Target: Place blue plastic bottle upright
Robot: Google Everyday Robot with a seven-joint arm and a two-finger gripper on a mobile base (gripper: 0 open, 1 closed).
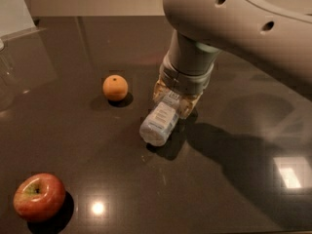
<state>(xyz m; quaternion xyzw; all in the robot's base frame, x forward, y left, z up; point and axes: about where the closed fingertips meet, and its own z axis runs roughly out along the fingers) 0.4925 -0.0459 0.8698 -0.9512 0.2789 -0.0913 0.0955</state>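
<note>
Beside one orange [115, 87], one tool [172, 101] clamps one blue plastic bottle [158, 124].

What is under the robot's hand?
Over the dark table, the hand grips a small pale-blue plastic bottle, lying tilted. The hand covers the bottle's far end.

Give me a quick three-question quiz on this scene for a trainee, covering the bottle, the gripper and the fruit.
1. True or false: the blue plastic bottle stands upright on the table.
2. The gripper is: A, open above the bottle; B, shut on the bottle.
3. Which fruit lies nearest the bottle?
Key: 1 false; 2 B; 3 the orange.
</note>
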